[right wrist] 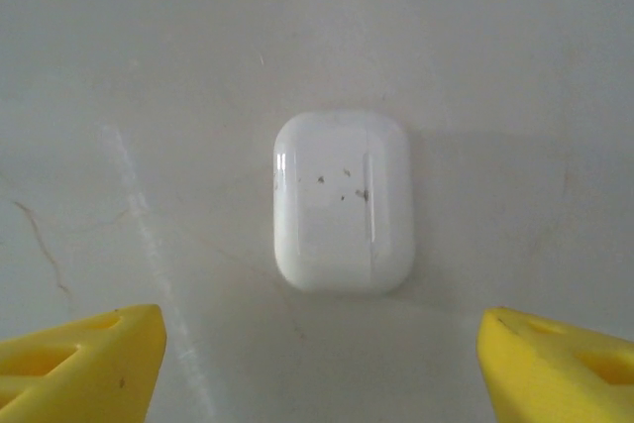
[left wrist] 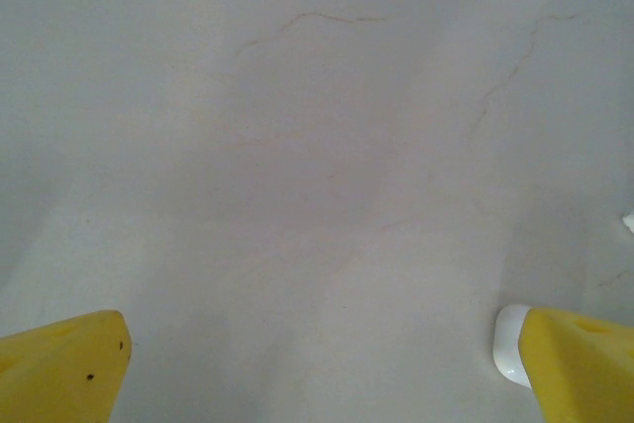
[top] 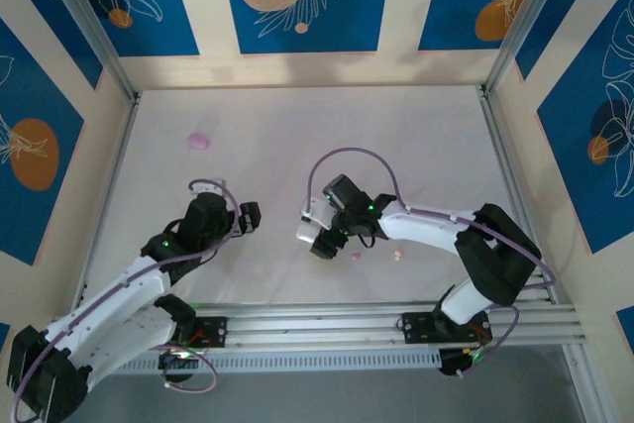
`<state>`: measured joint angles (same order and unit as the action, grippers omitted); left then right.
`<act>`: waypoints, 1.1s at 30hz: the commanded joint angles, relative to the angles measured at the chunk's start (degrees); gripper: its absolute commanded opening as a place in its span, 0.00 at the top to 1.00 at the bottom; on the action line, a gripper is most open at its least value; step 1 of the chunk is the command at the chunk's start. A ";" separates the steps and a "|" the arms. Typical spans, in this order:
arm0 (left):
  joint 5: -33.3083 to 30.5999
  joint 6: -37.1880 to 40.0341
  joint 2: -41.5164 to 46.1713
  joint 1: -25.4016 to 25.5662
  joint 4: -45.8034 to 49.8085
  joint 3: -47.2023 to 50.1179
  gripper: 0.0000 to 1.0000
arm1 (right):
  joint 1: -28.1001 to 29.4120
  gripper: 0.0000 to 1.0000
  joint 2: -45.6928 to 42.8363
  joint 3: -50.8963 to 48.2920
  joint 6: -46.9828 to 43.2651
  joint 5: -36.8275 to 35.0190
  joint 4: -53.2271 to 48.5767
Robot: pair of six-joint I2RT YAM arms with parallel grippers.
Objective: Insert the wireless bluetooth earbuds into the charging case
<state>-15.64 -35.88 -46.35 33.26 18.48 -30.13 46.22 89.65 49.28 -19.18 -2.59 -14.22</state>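
The right gripper (right wrist: 317, 332) hovered, jaws wide apart, with the closed case (right wrist: 343, 201) centred just ahead between them, best lowered squarely to pinch its long sides gently; two buds (top: 357, 256) lay behind those jaws, and the left gripper (left wrist: 322, 344) gaped too.

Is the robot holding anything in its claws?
No, nothing is held. The right claw is open, and the white rounded plastic charging case lies untouched between and ahead of its fingers. The left claw is open too.

Bright even light, soft shadows, wrist cams sl. hazy, low contrast
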 commanded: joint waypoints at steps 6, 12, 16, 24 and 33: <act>0.32 0.53 2.22 -1.52 0.69 1.31 0.00 | -2.27 0.21 7.58 6.70 -10.51 5.79 -3.65; 1.09 0.63 1.37 -2.14 0.11 1.25 0.00 | -1.85 0.22 11.76 10.01 -10.88 3.63 -5.62; 1.47 0.46 0.92 -2.39 -0.03 1.13 0.00 | -1.50 0.27 14.22 12.14 -11.11 3.11 -7.58; 1.40 -0.07 1.26 -2.68 0.60 1.39 0.00 | 0.34 0.35 17.05 13.68 -11.90 0.83 -9.34; 4.01 -0.45 2.41 -2.76 -0.42 1.39 0.02 | 0.63 0.56 13.05 11.12 -9.31 1.30 -6.52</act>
<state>-13.82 -35.90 -45.15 31.22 18.44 -29.28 46.30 105.34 62.22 -30.02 -2.59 -21.02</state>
